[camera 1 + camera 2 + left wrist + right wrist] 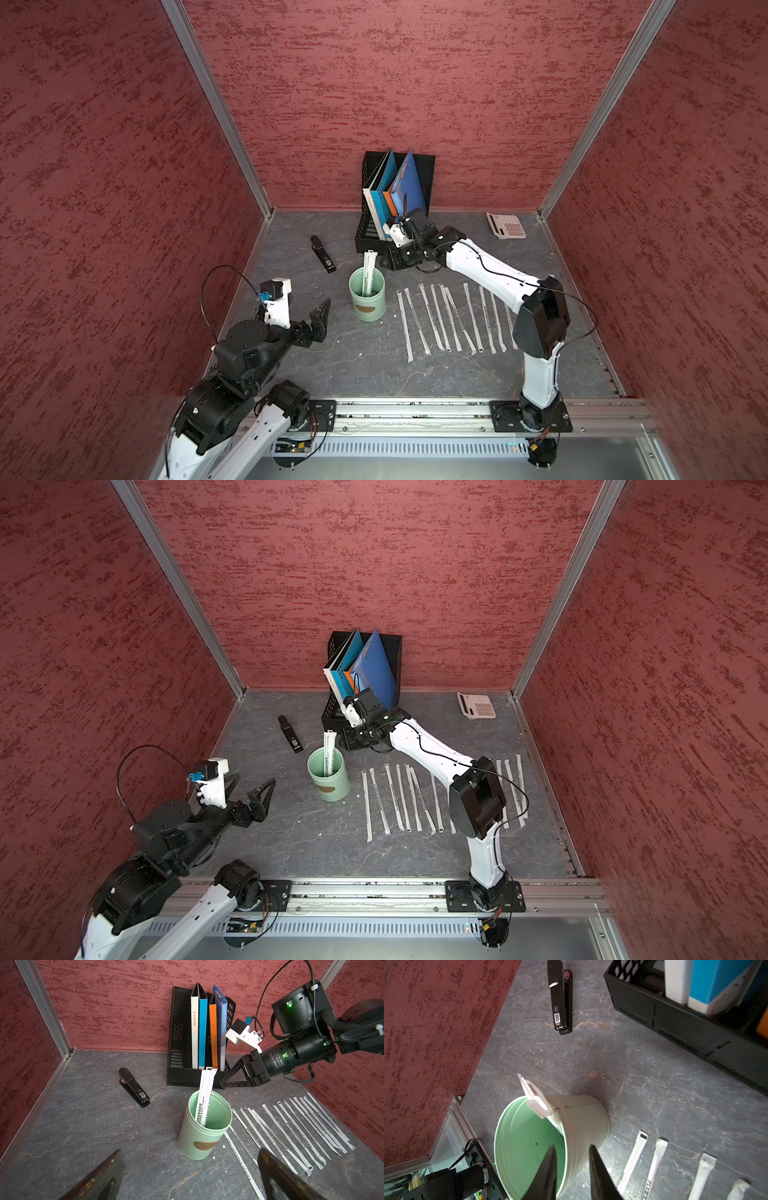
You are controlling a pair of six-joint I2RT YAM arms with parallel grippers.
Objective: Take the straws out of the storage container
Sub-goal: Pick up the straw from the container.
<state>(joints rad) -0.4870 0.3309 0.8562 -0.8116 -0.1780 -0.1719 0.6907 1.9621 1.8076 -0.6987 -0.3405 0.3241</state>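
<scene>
Top views: straws (368,270) stand near-upright in storage container (374,316), tops just beside right end effector (383,261) at its 9 o'clock; its jaws slightly apart, empty. Left end effector (255,777) gapes wide, farther off.

A robot lab cell, this was: red textured panels (415,83) in aluminium framing (219,108), robot arms (482,262) mounted on a rail (415,411), and on the tabletop (353,365) a file rack (368,243), stapler (323,254) and calculator (506,225).

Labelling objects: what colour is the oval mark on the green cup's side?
Brown; the oval mark on the storage container shows best in the left wrist view.
</scene>
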